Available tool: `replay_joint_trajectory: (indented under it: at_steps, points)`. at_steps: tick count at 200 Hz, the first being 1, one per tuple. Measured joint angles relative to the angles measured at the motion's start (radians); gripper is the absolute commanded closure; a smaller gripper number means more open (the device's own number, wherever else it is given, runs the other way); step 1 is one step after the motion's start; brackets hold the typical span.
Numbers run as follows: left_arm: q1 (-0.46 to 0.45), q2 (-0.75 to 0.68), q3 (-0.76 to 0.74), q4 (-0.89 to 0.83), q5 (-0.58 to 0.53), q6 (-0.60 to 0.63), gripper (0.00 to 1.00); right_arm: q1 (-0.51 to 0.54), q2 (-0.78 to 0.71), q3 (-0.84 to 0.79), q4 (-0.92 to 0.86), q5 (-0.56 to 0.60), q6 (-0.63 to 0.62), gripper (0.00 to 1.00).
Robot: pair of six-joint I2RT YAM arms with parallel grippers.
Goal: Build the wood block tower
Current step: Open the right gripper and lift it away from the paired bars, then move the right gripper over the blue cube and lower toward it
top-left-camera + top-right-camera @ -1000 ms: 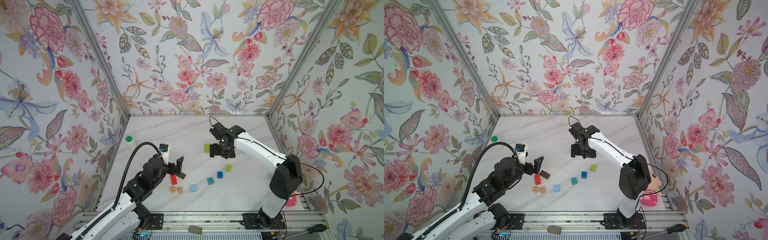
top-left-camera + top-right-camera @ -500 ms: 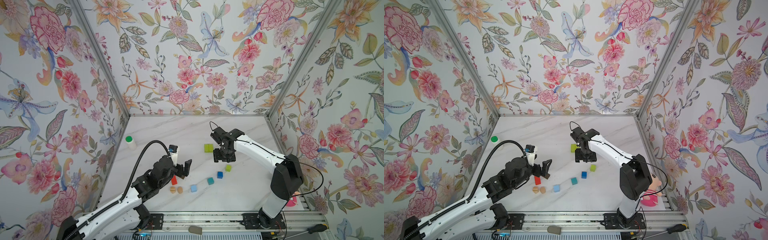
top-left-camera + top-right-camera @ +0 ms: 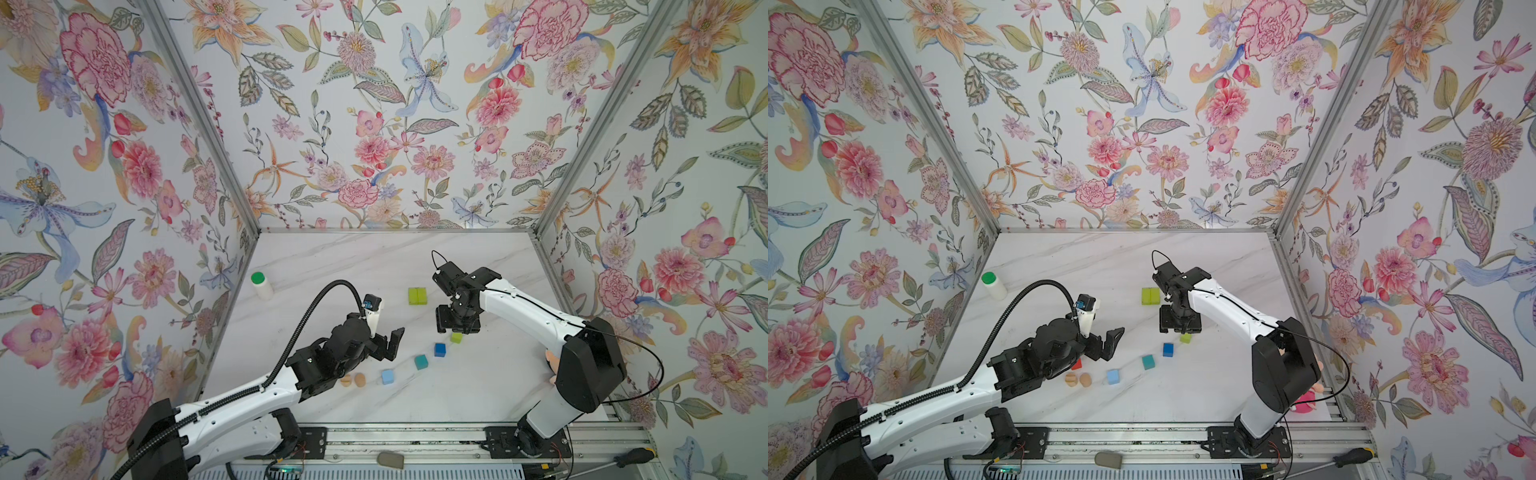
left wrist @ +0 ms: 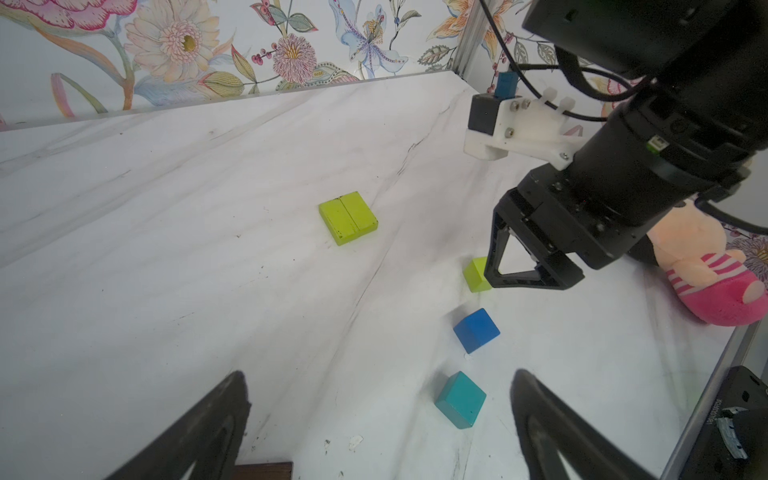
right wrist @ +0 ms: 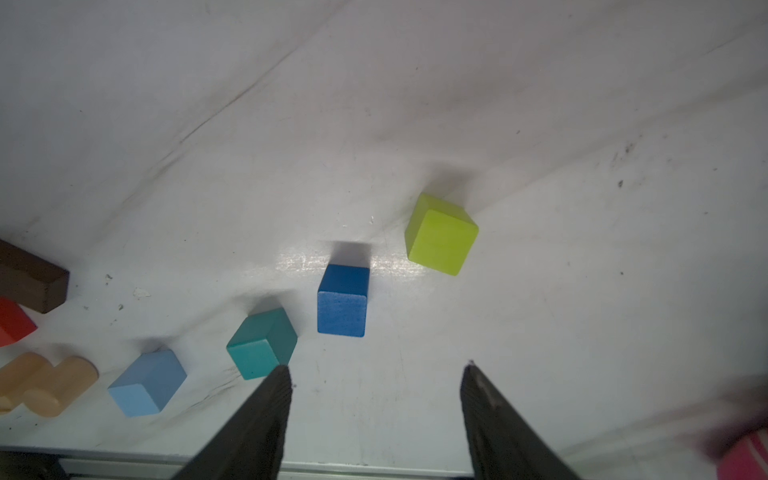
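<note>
Two flat lime-green blocks lie side by side at mid-table. A curved row runs toward the front: lime-green cube, blue cube, teal cube, light-blue cube, two tan rounded pieces. The red block and dark-brown block sit mostly under my left arm. My right gripper hangs open just above the lime-green cube, holding nothing. My left gripper is wide open and empty, left of the teal cube.
A green-capped white bottle stands by the left wall. A pink plush doll lies at the front right behind my right arm. A screwdriver rests on the front rail.
My right gripper left the flat lime-green blocks, came toward the front over the lime-green cube, and narrowed its jaws. My left gripper slid right, covering the red and brown blocks.
</note>
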Motion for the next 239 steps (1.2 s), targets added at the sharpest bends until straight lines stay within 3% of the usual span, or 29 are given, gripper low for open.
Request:
replay_joint_trajectory:
  at_steps: [51, 108, 148, 201, 239]
  points:
    - [0.0, 0.013, 0.0, -0.065, -0.069, -0.016, 0.01, 0.005, -0.036, -0.017, 0.042, -0.019, 0.0, 0.22]
    - [0.047, -0.058, -0.046, -0.185, -0.107, -0.143, 0.01, 0.005, -0.021, 0.041, 0.054, -0.039, -0.011, 0.13]
    - [0.113, -0.084, -0.073, -0.265, -0.104, -0.216, 0.01, 0.005, 0.032, 0.102, 0.063, -0.064, -0.031, 0.18]
    - [0.117, -0.13, -0.077, -0.311, -0.105, -0.241, 0.01, 0.005, 0.081, 0.108, 0.066, -0.083, -0.048, 0.28]
    - [0.118, -0.169, -0.077, -0.32, -0.108, -0.214, 0.01, 0.012, 0.084, 0.108, 0.066, -0.082, -0.047, 0.3]
